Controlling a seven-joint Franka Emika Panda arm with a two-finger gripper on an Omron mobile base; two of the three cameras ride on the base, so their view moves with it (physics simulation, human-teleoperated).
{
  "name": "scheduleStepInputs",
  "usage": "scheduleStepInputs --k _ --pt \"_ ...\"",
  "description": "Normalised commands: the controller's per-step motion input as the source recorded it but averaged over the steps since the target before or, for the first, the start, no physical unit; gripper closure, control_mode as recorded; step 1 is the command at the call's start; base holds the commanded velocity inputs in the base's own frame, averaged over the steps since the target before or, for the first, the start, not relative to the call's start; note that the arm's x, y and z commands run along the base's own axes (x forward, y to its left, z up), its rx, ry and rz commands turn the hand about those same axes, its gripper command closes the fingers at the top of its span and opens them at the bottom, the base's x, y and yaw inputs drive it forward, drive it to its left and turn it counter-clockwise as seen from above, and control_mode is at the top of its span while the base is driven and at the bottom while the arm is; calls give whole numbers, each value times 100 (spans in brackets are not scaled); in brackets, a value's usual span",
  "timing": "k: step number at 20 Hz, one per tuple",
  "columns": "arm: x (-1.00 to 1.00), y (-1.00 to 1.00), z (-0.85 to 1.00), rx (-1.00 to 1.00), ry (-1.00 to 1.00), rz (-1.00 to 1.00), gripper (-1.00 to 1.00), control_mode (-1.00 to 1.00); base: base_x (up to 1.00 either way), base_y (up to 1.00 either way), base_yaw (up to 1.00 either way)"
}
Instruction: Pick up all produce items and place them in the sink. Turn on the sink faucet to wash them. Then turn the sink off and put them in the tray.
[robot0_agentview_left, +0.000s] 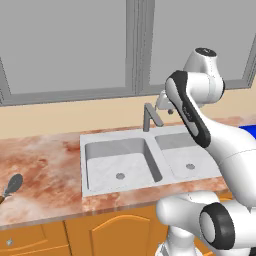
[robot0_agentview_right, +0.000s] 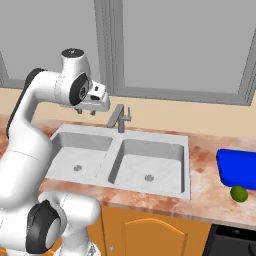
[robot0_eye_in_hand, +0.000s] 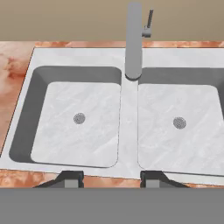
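The claw (robot0_agentview_right: 86, 111) hangs in the air above the left bowl of the sink (robot0_agentview_right: 185, 145), a little to the left of the faucet (robot0_agentview_right: 119, 118), with its fingers pointing down. In the hand view the two dark fingertips (robot0_eye_in_hand: 72, 178) stand apart with nothing between them, so the claw is released and grasps nothing. Both sink bowls show only their small round drains. The faucet stands at the back of the sink on the divider between the bowls, its small lever (robot0_eye_in_hand: 148, 25) on one side. The lime (robot0_agentview_right: 239, 194) lies on the reddish marbled table (robot0_agentview_right: 210, 200) to the right of the sink, just in front of the blue tray (robot0_agentview_right: 237, 167) and well apart from the claw. At the far left edge of the table lies a small dark utensil (robot0_agentview_left: 12, 186).
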Motion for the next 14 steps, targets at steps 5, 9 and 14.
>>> scheduleStepInputs --k 5,9,14 --pt "0 0 0 0 -1 0 -100 100 -3 -24 -1" --pt "0 0 0 0 0 0 -100 100 -2 -68 -4" --pt "0 0 0 0 0 0 -100 100 0 -69 -2"
